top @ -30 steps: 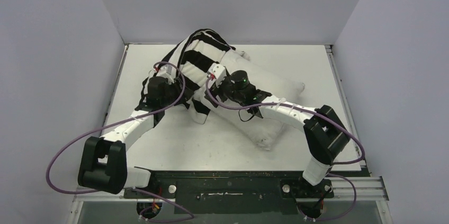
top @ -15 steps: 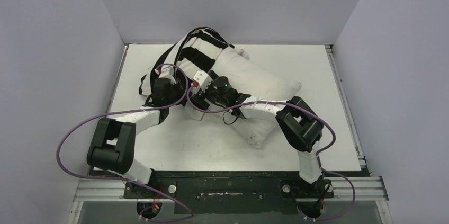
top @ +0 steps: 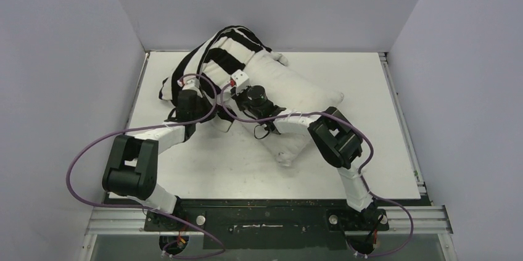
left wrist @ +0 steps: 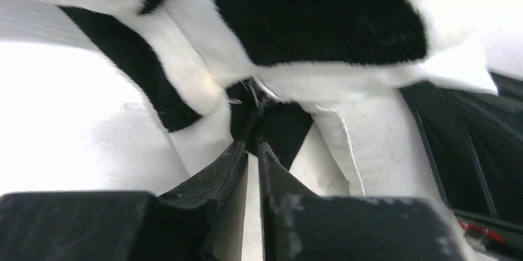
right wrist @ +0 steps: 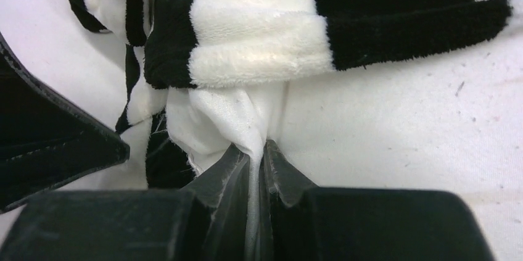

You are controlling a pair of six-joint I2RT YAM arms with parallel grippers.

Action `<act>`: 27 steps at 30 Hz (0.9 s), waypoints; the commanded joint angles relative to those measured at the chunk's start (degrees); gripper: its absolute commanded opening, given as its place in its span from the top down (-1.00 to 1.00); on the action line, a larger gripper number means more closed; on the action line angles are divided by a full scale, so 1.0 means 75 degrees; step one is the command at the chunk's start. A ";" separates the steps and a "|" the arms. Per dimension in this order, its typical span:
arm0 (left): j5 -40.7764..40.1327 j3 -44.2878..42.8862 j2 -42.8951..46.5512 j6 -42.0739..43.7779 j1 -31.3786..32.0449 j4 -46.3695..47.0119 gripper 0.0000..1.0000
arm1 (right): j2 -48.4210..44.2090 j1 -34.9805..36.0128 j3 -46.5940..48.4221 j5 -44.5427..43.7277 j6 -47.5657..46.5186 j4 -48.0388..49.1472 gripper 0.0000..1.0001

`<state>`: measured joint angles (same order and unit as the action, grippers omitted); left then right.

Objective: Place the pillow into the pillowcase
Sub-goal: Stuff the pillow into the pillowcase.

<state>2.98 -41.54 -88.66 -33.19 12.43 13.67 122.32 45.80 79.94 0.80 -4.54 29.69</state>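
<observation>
Sleeving partway: left gripper (left wrist: 253, 147) empty, just short of striped black-and-white plush pillowcase (left wrist: 321, 14), right gripper (right wrist: 256, 150) apparently pinching plump off-white pillow (top: 296, 94); next, draw hem toward lower right

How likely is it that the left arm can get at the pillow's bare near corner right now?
Probably not: the left gripper is over by the pillowcase, and the right arm lies across the pillow in between.

White table (top: 370, 82) between plain grey walls (top: 265, 2), metal rail (top: 419, 218) at near edge.
</observation>
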 commanded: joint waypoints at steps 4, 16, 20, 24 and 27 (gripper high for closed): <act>-0.0509 -0.0668 -0.0298 0.1068 -0.0333 0.0509 0.19 | -0.0365 -0.0332 -0.0802 0.0398 0.1122 0.0550 1.00; -0.0558 -0.0835 -0.1348 0.1156 -0.0339 0.1714 0.03 | -0.0514 -0.0400 -0.0639 0.0661 0.1400 0.0610 1.00; -0.0400 -0.0910 -0.1372 0.1164 -0.0334 0.1675 1.00 | -0.0527 -0.0401 -0.0649 0.0870 0.1466 0.0592 0.83; -0.0398 -0.0590 -0.0790 0.0995 -0.0327 0.1603 1.00 | -0.1216 -0.0354 -0.0944 0.1377 0.0774 0.0172 0.12; -0.0398 -0.0426 -0.0505 0.0824 -0.0335 0.1621 1.00 | -0.1735 -0.0271 -0.0923 0.1708 0.0036 -0.0386 -0.28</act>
<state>0.03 -45.21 -97.69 -25.43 10.02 22.52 116.38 43.55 73.52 9.02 2.07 32.58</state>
